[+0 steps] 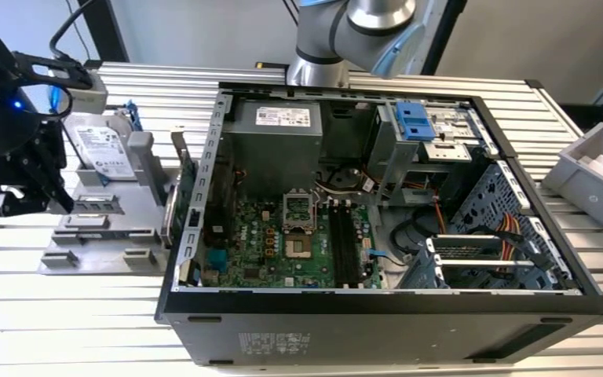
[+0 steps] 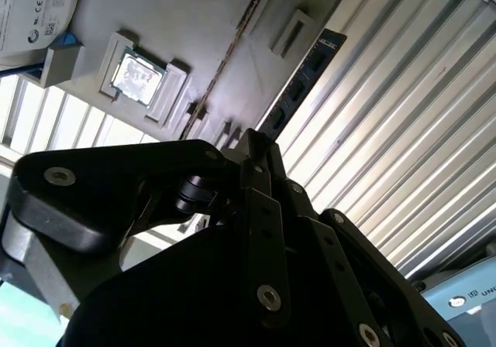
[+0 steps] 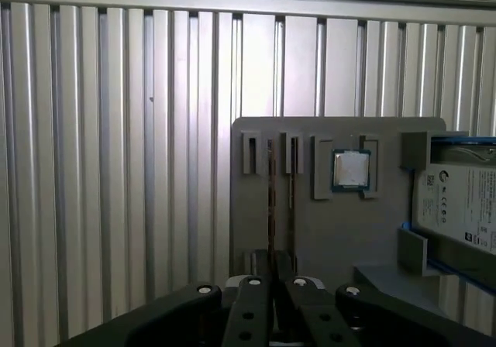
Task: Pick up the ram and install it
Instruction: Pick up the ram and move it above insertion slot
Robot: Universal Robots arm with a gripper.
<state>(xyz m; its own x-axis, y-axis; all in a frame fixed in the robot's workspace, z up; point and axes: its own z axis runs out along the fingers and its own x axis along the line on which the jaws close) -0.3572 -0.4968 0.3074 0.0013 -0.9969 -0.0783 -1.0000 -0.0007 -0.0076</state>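
**Fig.** At the exterior view's left, the gripper [image 2: 258,139] is hovering over the grey holder [image 1: 97,251], jaws closed and gripping the ram. The ram [image 2: 306,72] is held on edge above the holder. A sound grasp likely calls for jaws straddling its thin faces, mid-length. The computer case [image 1: 385,305] is lying open to the right.
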